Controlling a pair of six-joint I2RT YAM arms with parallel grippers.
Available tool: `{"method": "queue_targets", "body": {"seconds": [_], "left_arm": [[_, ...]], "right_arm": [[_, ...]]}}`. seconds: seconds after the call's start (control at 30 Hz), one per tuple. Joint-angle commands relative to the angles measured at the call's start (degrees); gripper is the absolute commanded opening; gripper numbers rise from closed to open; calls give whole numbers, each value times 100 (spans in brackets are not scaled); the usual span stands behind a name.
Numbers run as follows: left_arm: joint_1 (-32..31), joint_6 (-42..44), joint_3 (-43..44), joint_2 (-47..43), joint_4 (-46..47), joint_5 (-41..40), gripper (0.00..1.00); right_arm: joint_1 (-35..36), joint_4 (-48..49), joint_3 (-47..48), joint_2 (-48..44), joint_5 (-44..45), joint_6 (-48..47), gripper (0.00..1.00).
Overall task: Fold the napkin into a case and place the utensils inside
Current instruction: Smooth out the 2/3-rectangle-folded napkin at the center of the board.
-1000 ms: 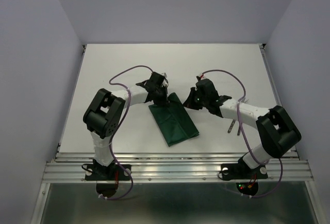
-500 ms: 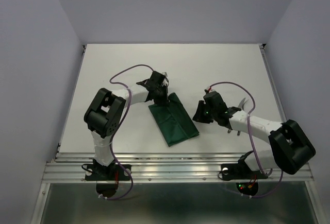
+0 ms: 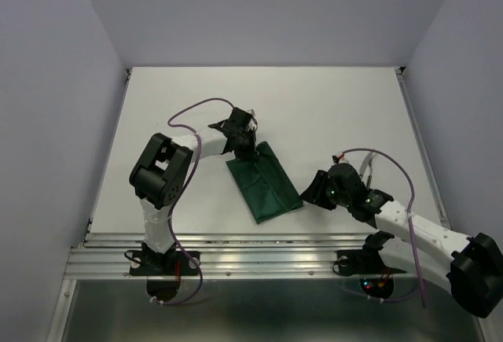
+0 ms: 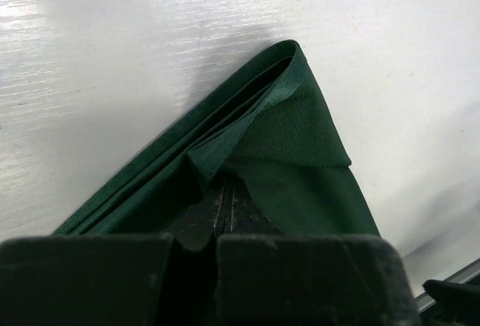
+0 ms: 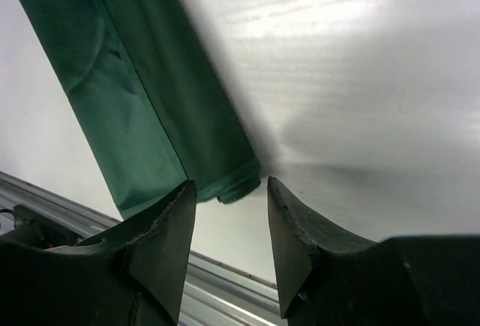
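Napkin: dark green, folded into a broad rectangle. It lies on the white table, slanting from far-left to near-right, between the two arms.

Left fingers: closed tight, pinching the cloth at the napkin's far end. The folded layers rise and gape around the tips.

Right fingers: parted about halfway, holding nothing. They sit low, just beside the napkin's near-right corner, which shows through the gap between them. No contact with the cloth seen; whether the tips touch the table, cannot tell.
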Motion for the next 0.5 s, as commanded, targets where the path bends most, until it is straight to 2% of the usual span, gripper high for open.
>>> {"method": "queue_targets", "body": {"seconds": [0.0, 0.3, 0.47], "left_arm": [[21, 55, 270, 120, -38, 16, 0], [21, 73, 375, 270, -90, -19, 0], [30, 81, 402, 270, -99, -1, 0]], "right_arm": [[355, 1, -322, -373, 131, 1142, 50], [1120, 510, -551, -32, 737, 2056, 51], [1121, 713, -586, 56, 1063, 2224, 47]]}}
